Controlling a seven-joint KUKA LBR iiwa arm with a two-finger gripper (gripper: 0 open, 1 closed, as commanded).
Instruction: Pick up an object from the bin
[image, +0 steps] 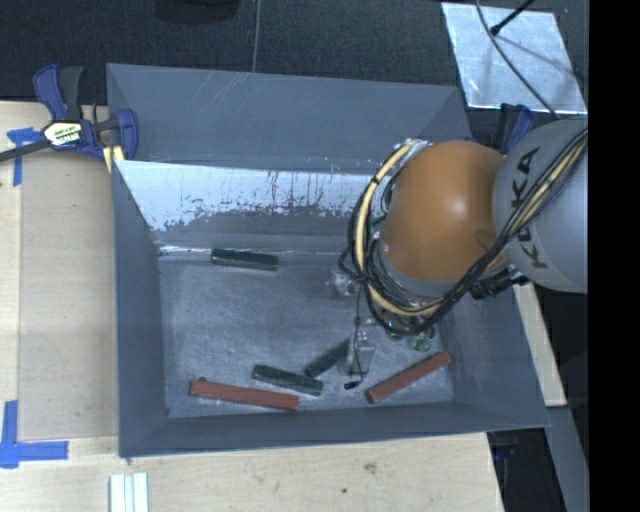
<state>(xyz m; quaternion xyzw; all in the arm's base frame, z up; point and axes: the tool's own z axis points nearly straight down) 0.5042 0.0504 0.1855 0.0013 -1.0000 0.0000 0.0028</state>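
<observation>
Five slim bars lie loose in the bin (138, 300), four along the lower edge of its floor and one dark green bar (245, 260) alone at upper left. The pincer (355, 368) hangs low at lower centre, just beside a short tilted green bar (326, 362) and left of a slanted reddish-brown bar (408, 378). It is perhaps lined up on the green one, the likeliest pick, though I cannot tell whether the pincer is apart or together.

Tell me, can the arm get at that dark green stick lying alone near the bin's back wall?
Probably yes. The dark green stick lies flat with nothing on or beside it, and the arm hangs inside the open bin.
</observation>
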